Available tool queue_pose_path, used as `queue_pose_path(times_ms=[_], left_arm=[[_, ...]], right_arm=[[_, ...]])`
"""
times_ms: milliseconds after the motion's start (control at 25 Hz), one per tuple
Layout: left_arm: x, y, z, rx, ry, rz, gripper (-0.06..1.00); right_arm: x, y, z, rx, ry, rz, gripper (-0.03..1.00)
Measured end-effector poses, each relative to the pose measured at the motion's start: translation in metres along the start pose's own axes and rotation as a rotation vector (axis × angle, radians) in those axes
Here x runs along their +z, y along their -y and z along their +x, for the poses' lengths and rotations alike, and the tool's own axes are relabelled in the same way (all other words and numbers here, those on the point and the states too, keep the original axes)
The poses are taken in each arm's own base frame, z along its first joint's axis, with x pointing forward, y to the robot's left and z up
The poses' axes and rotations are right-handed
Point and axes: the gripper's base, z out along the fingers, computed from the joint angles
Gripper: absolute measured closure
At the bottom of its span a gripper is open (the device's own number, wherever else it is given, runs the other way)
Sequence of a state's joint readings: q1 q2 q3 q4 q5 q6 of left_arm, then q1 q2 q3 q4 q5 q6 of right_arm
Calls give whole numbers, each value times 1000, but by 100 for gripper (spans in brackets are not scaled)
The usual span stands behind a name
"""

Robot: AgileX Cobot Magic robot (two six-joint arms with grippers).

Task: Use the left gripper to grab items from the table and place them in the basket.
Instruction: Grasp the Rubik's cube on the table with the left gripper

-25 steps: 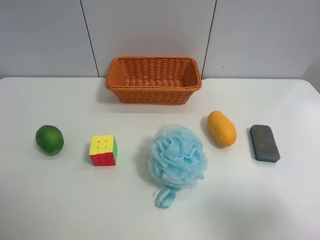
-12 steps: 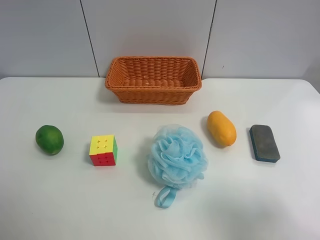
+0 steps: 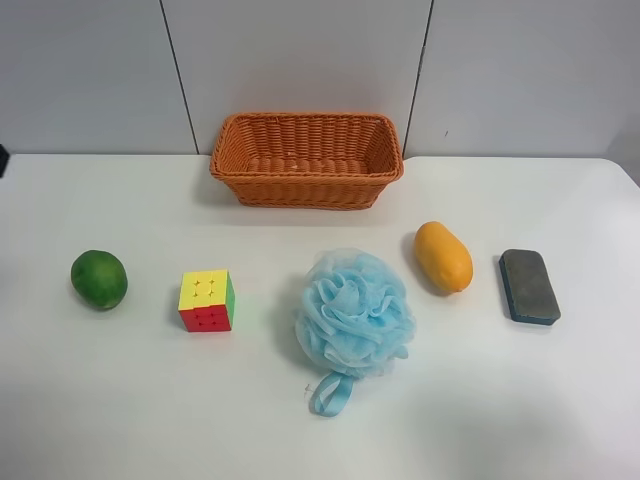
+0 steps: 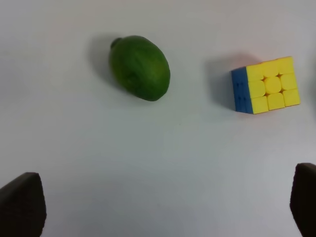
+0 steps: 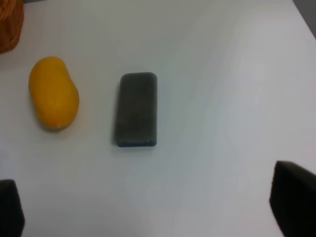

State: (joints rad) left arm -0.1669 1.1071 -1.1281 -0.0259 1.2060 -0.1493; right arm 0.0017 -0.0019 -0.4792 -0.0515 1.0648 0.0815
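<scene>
Basket (image 3: 300, 190) at 12 o'clock, green fruit (image 3: 99, 279) unmoved at 9; dark sliver (image 3: 2, 160) newly at 10 o'clock edge; left gripper (image 4: 163, 205) spread wide.

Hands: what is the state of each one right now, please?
Left hand: open, holding nothing.
Right hand: open, holding nothing.

Only a corner of the basket (image 5: 9, 22) shows in the blurred right wrist view. The left gripper (image 4: 163, 205) and right gripper (image 5: 153, 200) show just cropped dark fingertips. Well apart from the basket, at the high view's left edge, a dark sliver (image 3: 2, 160) is unidentifiable
</scene>
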Motion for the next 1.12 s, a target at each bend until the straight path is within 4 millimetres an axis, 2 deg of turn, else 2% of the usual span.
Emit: queue_pose_path(times_ms=[80, 200, 360, 640, 840, 1120], left_arm=[[23, 8, -10, -15, -76, -14, -5], [56, 26, -16, -35, -186, -25, -5], [96, 54, -17, -33, -276, -31, -5], [159, 97, -16, -81, -364, 67, -5], [200, 107, -12, -146, -419, 95, -5], [235, 108, -10, -153, -405, 74, -5]], right_arm=[[0, 0, 0, 0, 0, 0, -2], [0, 0, 0, 0, 0, 0, -2], [0, 0, 0, 0, 0, 0, -2], [0, 0, 0, 0, 0, 0, -2], [0, 0, 0, 0, 0, 0, -2], [0, 0, 0, 0, 0, 0, -2]])
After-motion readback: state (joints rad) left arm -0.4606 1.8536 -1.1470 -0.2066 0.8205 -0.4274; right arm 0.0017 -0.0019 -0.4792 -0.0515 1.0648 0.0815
